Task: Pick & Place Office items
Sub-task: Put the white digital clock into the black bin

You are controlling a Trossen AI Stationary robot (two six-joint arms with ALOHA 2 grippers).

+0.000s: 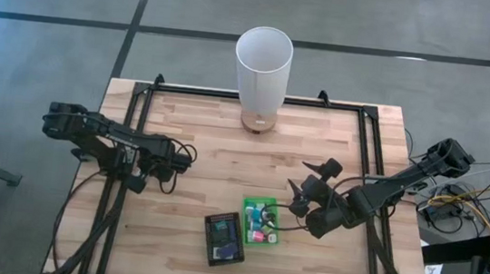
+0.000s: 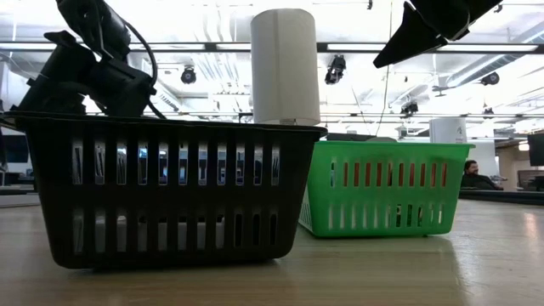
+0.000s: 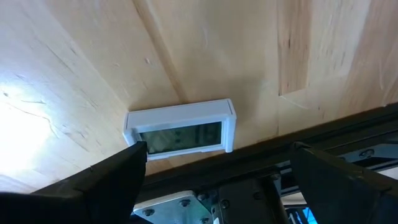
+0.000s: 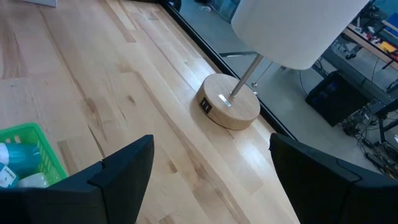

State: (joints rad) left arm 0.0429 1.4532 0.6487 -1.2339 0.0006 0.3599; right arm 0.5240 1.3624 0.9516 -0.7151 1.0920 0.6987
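A small white box with a grey window lies flat on the wood by the table's left rail. My left gripper is open just over it and also shows in the high view. One fingertip stands at the box's corner. My right gripper is open and empty above the table, right of the green tray. That tray holds several small blue, teal, pink and white items. The black tray holds a blue item. My left gripper's one fingertip overlaps the white box's corner in the wrist view. I cannot tell whether it touches the box. The other finger stands well apart from it. The box lies flat on the table.
A tall white lamp on a round wooden base stands at the far middle. Dark rails run along the table's left and right sides. In the low view the black tray and the green tray stand side by side.
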